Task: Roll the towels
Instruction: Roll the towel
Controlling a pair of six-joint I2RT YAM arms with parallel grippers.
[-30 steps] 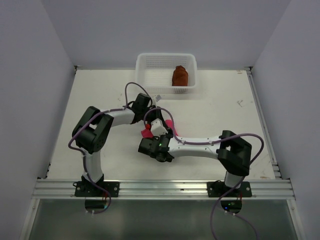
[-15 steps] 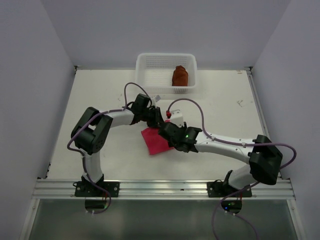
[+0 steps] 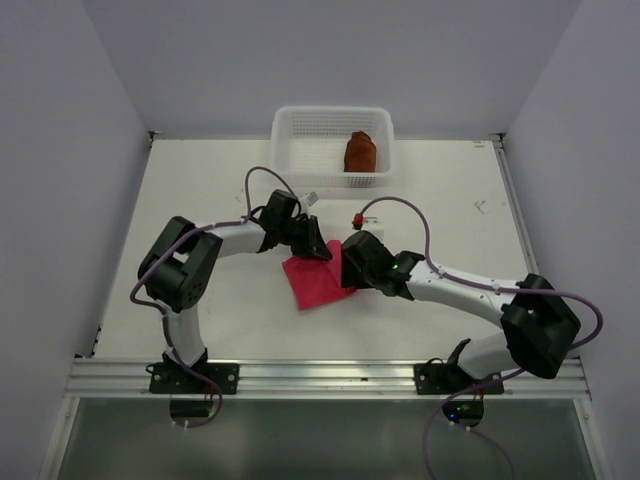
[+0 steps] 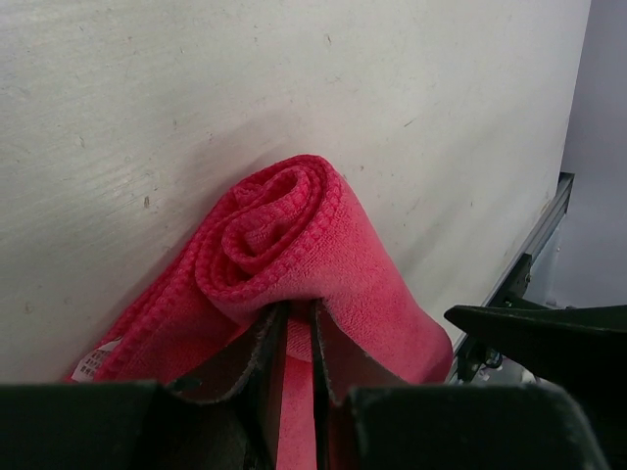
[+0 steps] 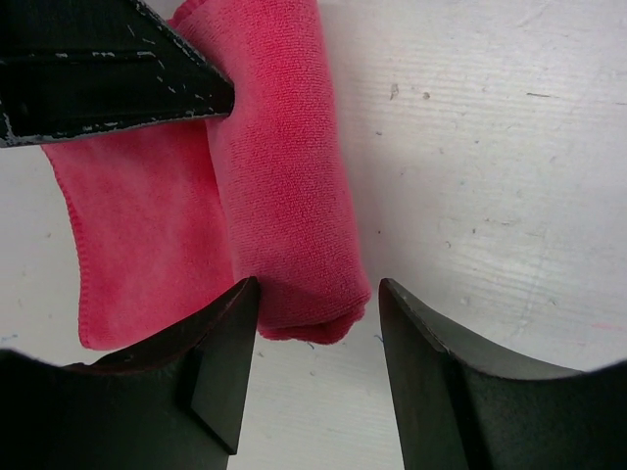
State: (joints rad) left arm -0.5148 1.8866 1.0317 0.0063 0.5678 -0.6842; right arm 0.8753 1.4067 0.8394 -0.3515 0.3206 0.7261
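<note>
Nearest me lies the flat tail of the pink towel (image 3: 312,285), not yet wound up, on the table (image 3: 450,200). Just to the right of it is the rolled part, and both my hands are at it. My left gripper (image 4: 291,315) is pinched nearly shut on a fold at one end of the roll — the spiral sits just past my fingertips. My right gripper (image 5: 318,289) stands open astride the other end, a finger on each side, holding nothing. To do this well, I judge I should close the right gently on the roll, level with the left, then turn both ends together toward the tail — an uneven pull would cone the roll or let it slacken. Far off, the brown towel (image 3: 360,152) sits rolled in the white basket (image 3: 330,112).
</note>
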